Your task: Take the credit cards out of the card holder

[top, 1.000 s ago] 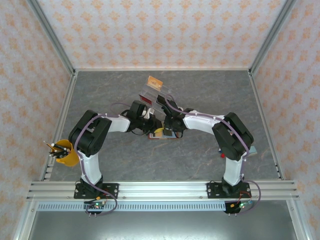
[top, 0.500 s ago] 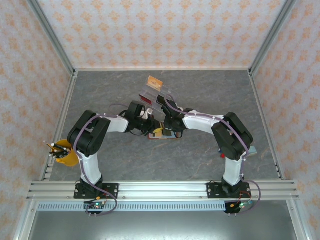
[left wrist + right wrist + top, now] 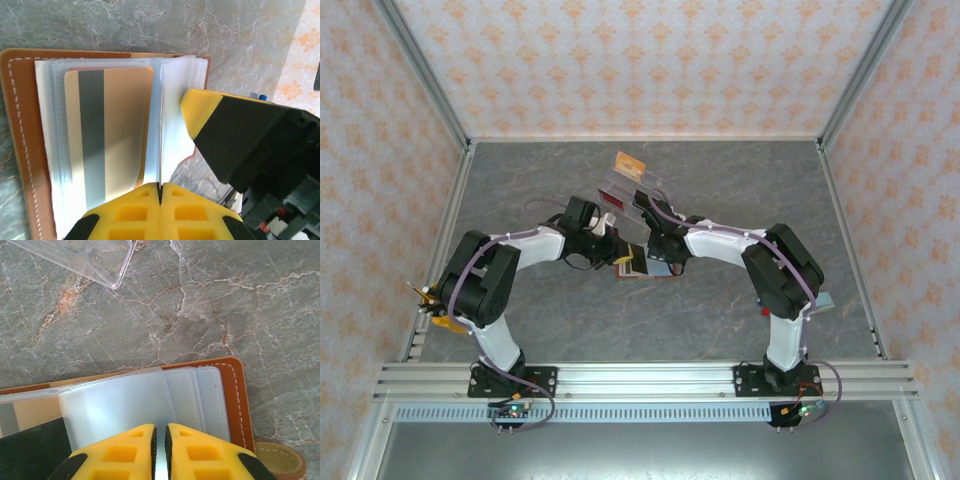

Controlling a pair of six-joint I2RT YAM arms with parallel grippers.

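**Left gripper (image 3: 616, 248) shuts over the card holder (image 3: 642, 266); black card out of its sleeve**

Top view: the card holder lies open on the table with both arms meeting over it. The left gripper is over its left half and the right gripper (image 3: 657, 256) over its right half. Since a second ago the left arm's elbow has swung outward, away from the card holder, while its wrist has stayed at the holder.

Left wrist view: the left fingers have just closed fully. Their tips meet at the holder's middle fold, seemingly nipping the black card, seen edge-on. Left of that card, a tan card (image 3: 120, 125) with a grey stripe sits fully inside its sleeve. One of the right gripper's fingers stands just right of the black card.

Right wrist view: the right fingers are almost together over the holder's right-hand sleeves. Whether they pinch a page I cannot tell. The black card (image 3: 30, 450) shows at the holder's left.

The fresh pinch probably holds the black card, which is being pulled away.
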